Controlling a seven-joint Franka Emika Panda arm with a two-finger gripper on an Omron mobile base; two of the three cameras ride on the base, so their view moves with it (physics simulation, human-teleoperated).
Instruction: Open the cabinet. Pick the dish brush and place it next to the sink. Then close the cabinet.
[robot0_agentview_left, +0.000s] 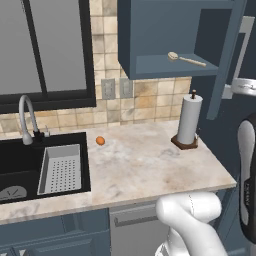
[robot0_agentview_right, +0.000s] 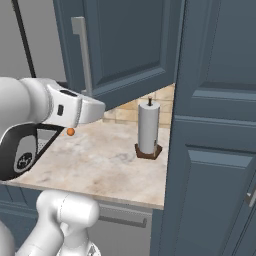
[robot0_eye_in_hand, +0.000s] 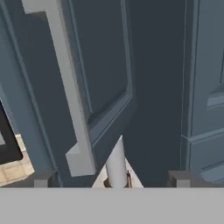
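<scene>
The cabinet (robot0_agentview_left: 165, 30) on the wall stands open, its panelled door (robot0_agentview_right: 130, 45) swung out toward me. On its bottom shelf lies the dish brush (robot0_agentview_left: 186, 59), cream head to the left, tan handle to the right. In the hand view my gripper (robot0_eye_in_hand: 111, 179) is open, its fingertips (robot0_eye_in_hand: 43, 178) wide apart, just in front of the lower end of the silver bar handle (robot0_eye_in_hand: 72, 109) and holding nothing. The black sink (robot0_agentview_left: 20, 165) with its gooseneck faucet (robot0_agentview_left: 27, 120) and grey strainer tray (robot0_agentview_left: 60, 169) is at the counter's left.
A small orange ball (robot0_agentview_left: 100, 140) lies on the marble counter (robot0_agentview_left: 145, 165) right of the sink. A paper towel roll on a stand (robot0_agentview_left: 189, 122) is under the open cabinet. A tall blue-grey cabinet (robot0_agentview_right: 215, 150) walls off the right side.
</scene>
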